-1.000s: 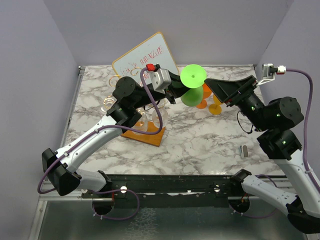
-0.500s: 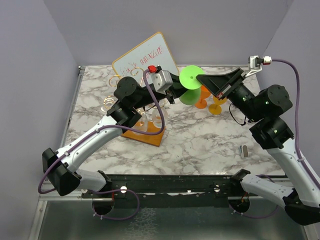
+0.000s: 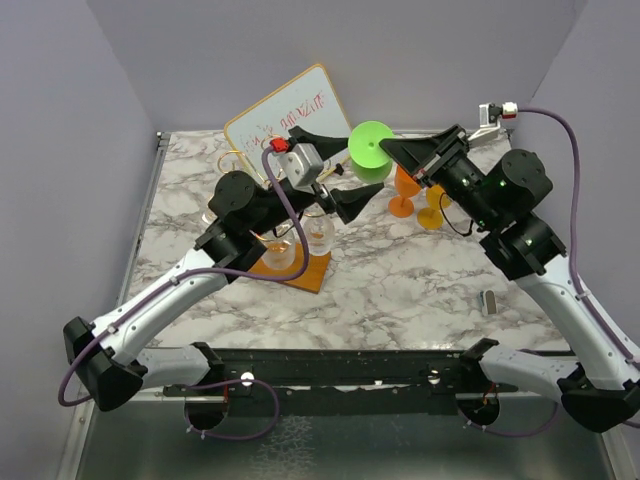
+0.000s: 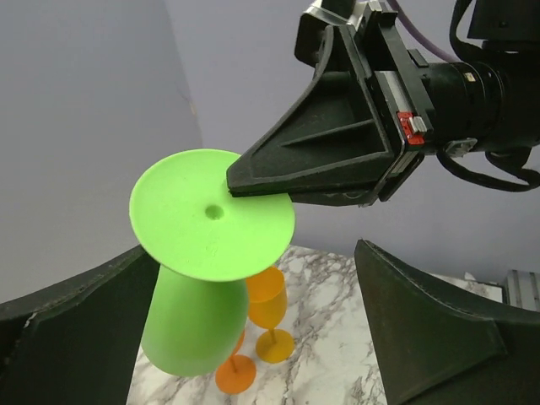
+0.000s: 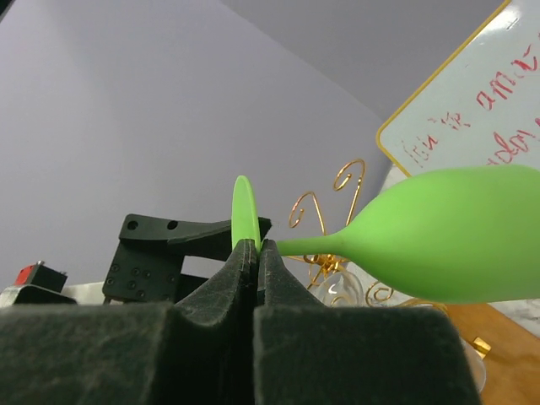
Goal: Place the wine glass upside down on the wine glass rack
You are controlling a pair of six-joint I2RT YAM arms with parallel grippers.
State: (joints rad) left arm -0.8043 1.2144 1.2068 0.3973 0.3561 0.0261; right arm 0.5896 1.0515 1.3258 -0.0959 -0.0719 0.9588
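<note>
One green wine glass [image 3: 368, 148], two orange glasses [image 3: 401, 192] on the tabletop [image 3: 400, 280], one rack [image 3: 308, 274], one whiteboard [image 3: 285, 115]. The green glass hangs in the air right of the rack, its axis tilted: foot toward the left end effector [image 3: 355, 172], bowl down toward the orange pair. The right end effector [image 3: 388, 150] pinches its foot rim, and the left one stands wide. The whiteboard's red writing is unreadable.

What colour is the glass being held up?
The glass is bright green, clearest in the left wrist view.
</note>
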